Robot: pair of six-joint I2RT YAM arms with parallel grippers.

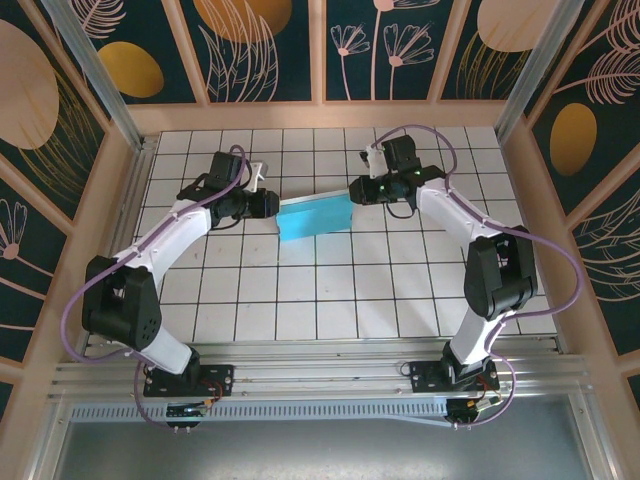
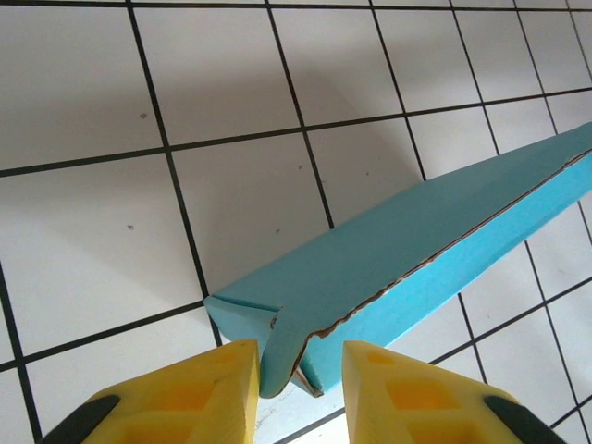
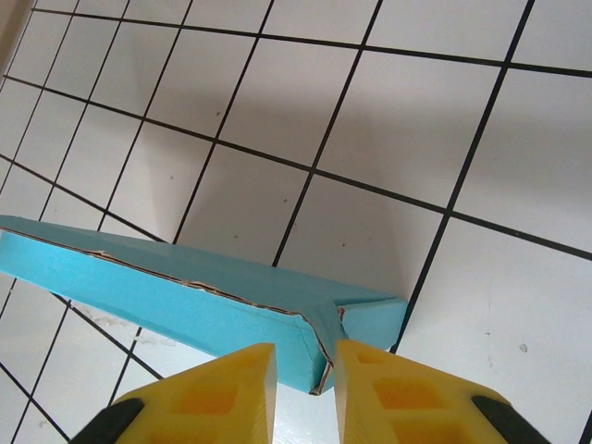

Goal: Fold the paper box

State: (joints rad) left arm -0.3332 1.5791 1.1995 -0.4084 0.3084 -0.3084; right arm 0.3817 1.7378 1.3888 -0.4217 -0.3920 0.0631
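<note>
The paper box (image 1: 313, 217) is a long cyan folded strip lying across the white tiled table, between my two grippers. My left gripper (image 1: 270, 206) is at its left end. In the left wrist view the paper box (image 2: 416, 240) runs off to the upper right, and its flapped end sits between the yellow fingers of the left gripper (image 2: 299, 344). One finger touches the flap and a thin gap shows at the other. My right gripper (image 1: 358, 190) is at the box's right end. There the right gripper (image 3: 305, 344) has its fingers part open around the end of the paper box (image 3: 185, 287).
The tiled table (image 1: 330, 290) is ringed by a low wooden frame (image 1: 320, 115). An aluminium rail (image 1: 320, 375) carrying both arm bases runs along the near edge. Bare tiles lie in front of the box.
</note>
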